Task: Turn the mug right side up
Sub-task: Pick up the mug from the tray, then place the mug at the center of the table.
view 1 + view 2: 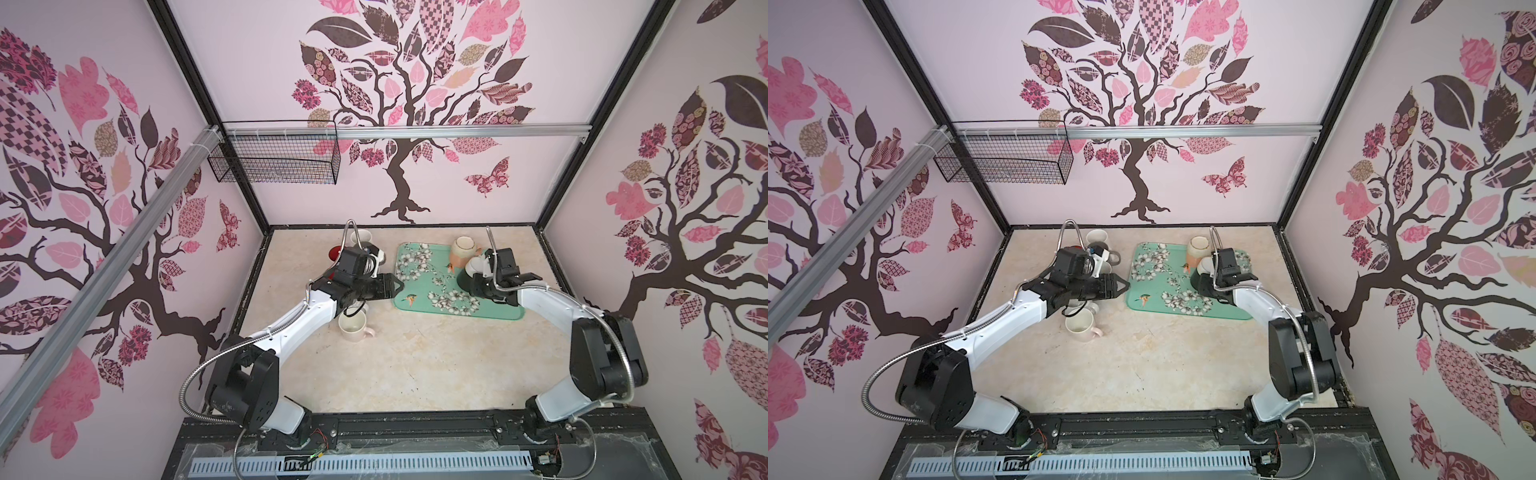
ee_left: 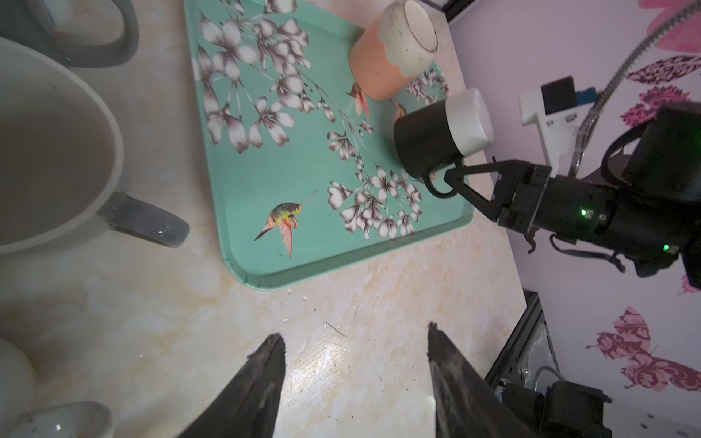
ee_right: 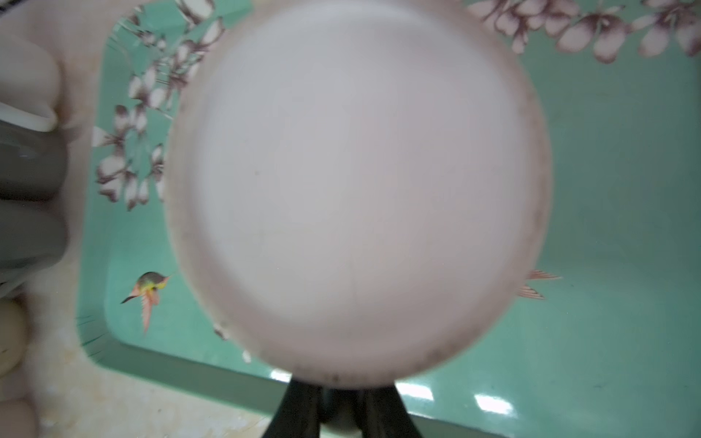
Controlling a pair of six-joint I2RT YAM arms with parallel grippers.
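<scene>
Your right gripper (image 2: pixel 453 177) pinches the handle (image 2: pixel 436 187) of the mug (image 2: pixel 426 142), which stands base-up a little right of the tray's (image 2: pixel 265 189) middle, its axis upright just beyond the fingertips. Your left gripper (image 2: pixel 356 379) hangs spread and empty, off the tray's left side.

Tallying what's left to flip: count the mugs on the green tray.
2: an orange-and-cream mug at the far edge, and a black-and-white mug beside it. No others show.

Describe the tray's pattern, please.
Mint-green tray with white blossoms and hummingbirds; clearest in the left wrist view.
</scene>
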